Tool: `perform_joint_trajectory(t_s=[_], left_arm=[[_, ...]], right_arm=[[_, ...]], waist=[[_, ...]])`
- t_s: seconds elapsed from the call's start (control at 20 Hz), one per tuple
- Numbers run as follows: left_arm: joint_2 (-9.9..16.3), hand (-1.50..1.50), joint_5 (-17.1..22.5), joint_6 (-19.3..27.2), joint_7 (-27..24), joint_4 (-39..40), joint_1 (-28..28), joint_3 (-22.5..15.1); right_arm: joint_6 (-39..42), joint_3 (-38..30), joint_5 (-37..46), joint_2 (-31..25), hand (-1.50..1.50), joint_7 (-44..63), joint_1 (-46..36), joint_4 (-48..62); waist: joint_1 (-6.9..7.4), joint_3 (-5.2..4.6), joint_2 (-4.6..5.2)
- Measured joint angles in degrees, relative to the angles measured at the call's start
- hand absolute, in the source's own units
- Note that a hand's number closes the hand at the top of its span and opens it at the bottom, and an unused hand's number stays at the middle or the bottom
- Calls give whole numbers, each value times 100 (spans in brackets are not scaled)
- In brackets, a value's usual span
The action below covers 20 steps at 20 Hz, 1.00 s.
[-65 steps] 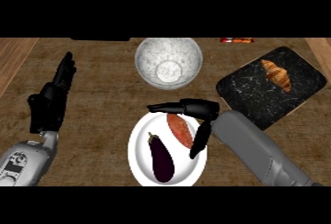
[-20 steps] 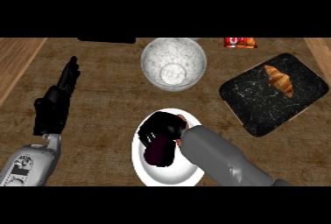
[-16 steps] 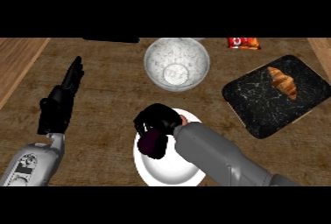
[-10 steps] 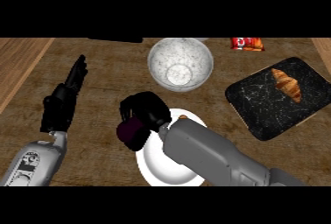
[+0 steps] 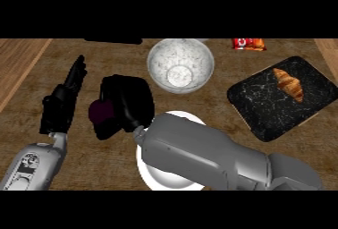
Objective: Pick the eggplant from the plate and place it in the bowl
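Head view, item one: eggplant (image 5: pixel 101 112), dark purple, only a part of it showing at the left of my right hand (image 5: pixel 125 103), whose black fingers are curled round it. I read it as lifted off the plate (image 5: pixel 160 179) and held over bare counter (image 5: pixel 198 49), left of the plate and lower left of the bowl (image 5: pixel 180 65); not in the bowl. Item two: right forearm (image 5: pixel 198 154), grey, coming in from the lower right and covering most of the white plate, so I cannot tell what else lies on it. Item three: bowl, pale speckled, round, near the top centre, just beside the right hand's upper right, apart from it. Item four: my left hand (image 5: pixel 61 102), black, fingers straight and pointing up, resting at the left side, near the eggplant but not touching it. Item five: dark marbled tray (image 5: pixel 264 103) at the right, tilted, carrying a croissant (image 5: pixel 289 83). Item six: small red packet (image 5: pixel 249 43) at the top edge, right of the bowl.
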Motion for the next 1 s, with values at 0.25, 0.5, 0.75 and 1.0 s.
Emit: perform_joint_trajectory(t_s=[0.25, 0.5, 0.75, 1.0], left_arm=[[-17, 0, -15, 14, -43, -22, 18, 37], [11, 0, -17, 11, -59, -56, 12, 135], [-1, 0, -61, 25, -2, -181, 101, 156], [-17, 0, -75, 23, 1, -364, 265, 182]], right_arm=[[-513, 211, 232, -19, 150, 1019, -628, 160], [-1010, 242, 431, -24, 150, 1263, -784, 557], [-1364, -105, 486, -19, 150, 949, -803, 1153], [-1640, -385, 612, -32, 150, 296, -661, 2059]], waist=[[-32, 4, 77], [-109, 12, 136], [-179, 19, 169], [-217, 22, 198]])
